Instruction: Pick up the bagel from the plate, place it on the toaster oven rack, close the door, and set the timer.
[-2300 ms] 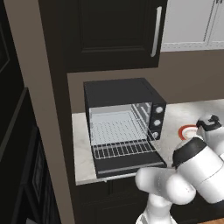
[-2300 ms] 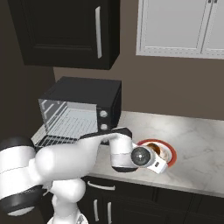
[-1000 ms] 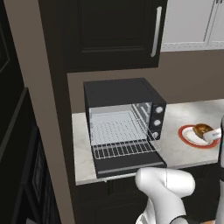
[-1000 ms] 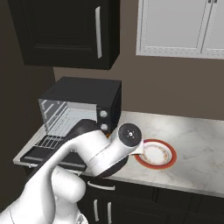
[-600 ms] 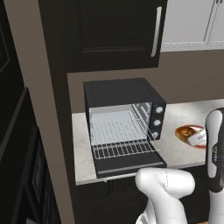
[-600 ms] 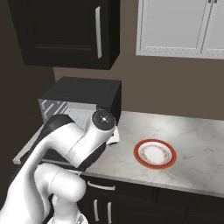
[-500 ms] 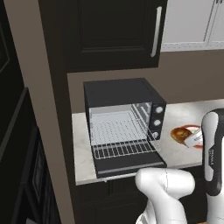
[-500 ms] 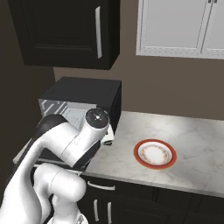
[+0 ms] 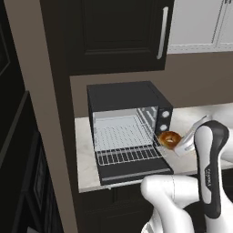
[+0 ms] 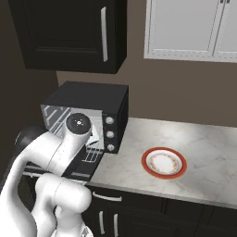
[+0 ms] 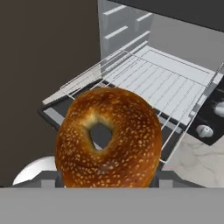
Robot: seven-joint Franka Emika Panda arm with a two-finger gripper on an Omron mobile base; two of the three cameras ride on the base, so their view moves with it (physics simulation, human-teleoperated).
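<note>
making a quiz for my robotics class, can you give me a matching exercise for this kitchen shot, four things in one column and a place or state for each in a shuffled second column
Column one:
1. bagel
2. plate
3. toaster oven rack
4. door

Column two:
A. folded down flat, open
B. pulled forward out of the oven, nothing on it
C. held in the gripper, beside the oven's front right corner
D. on the marble counter to the oven's right, with no food on it

Pairs: 1-C, 2-D, 3-B, 4-A
</note>
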